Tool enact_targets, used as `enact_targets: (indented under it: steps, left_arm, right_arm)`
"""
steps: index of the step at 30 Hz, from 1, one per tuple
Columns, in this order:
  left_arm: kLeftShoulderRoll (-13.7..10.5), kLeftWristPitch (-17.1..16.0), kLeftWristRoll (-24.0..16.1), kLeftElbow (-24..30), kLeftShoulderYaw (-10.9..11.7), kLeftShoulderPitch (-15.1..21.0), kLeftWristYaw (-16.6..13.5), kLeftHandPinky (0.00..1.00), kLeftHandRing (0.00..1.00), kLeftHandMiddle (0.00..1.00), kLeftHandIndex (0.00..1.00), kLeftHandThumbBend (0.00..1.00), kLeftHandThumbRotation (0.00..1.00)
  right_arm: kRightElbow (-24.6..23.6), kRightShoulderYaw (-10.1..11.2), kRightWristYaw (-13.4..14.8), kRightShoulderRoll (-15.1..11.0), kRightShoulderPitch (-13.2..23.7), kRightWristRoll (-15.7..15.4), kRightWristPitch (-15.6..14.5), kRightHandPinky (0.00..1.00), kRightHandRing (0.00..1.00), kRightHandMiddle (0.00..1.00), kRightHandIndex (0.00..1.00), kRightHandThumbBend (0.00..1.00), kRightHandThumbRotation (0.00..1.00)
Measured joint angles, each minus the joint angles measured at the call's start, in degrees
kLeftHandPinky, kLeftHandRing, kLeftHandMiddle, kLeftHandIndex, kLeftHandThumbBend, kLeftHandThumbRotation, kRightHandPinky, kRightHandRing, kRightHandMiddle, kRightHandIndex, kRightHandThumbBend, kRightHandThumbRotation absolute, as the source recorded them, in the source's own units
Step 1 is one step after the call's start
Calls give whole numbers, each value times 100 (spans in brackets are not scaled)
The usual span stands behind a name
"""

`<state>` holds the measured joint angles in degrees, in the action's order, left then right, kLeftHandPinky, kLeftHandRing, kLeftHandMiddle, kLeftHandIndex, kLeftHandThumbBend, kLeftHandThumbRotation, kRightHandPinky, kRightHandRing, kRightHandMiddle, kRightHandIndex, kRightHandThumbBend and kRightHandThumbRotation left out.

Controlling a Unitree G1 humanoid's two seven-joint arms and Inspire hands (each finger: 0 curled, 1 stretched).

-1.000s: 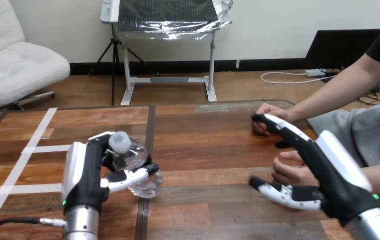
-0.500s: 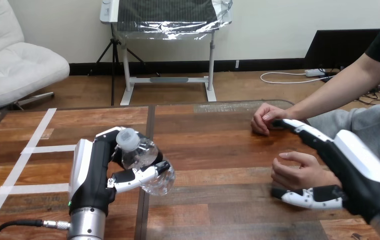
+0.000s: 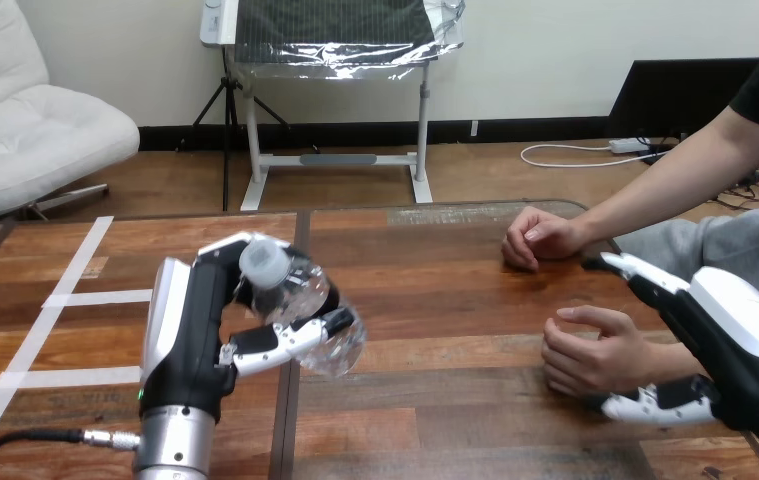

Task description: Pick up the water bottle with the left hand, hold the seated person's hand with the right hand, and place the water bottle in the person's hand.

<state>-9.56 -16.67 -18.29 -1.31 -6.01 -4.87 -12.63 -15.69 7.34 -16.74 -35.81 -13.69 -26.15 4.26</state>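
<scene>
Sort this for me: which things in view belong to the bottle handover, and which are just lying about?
In the job: water bottle, gripped in the left hand; right hand, open by the person's nearer hand.
Lying about: white tape strips on the table; the person's farther hand, resting there.

"What does the table (image 3: 435, 290) carry apart from the work?"

"White tape (image 3: 77, 262) at its left: one long strip running slantwise from the far edge toward the near edge, with two shorter strips branching off to its right."

"And the top itself?"

"Brown wooden planks, split by a dark seam (image 3: 302, 225) running front to back. A pale patch (image 3: 455, 213) lies along the far edge."
</scene>
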Motion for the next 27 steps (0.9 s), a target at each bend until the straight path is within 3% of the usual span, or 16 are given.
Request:
enact_targets:
  steps: [12,27]
  left_arm:
    - [90,-178,-2,584,-1,-36,149,40,40,44,48,62,0]
    - [218,-426,-15,1374,-15,-69,290,38,41,45,47,64,0]
  right_arm:
    - [33,-11,-285,-440,152,-639,-311,92,95,95,90,78,2]
    - [288,-78,-926,-1025,899,-1315,-628,97,98,96,92,75,9]
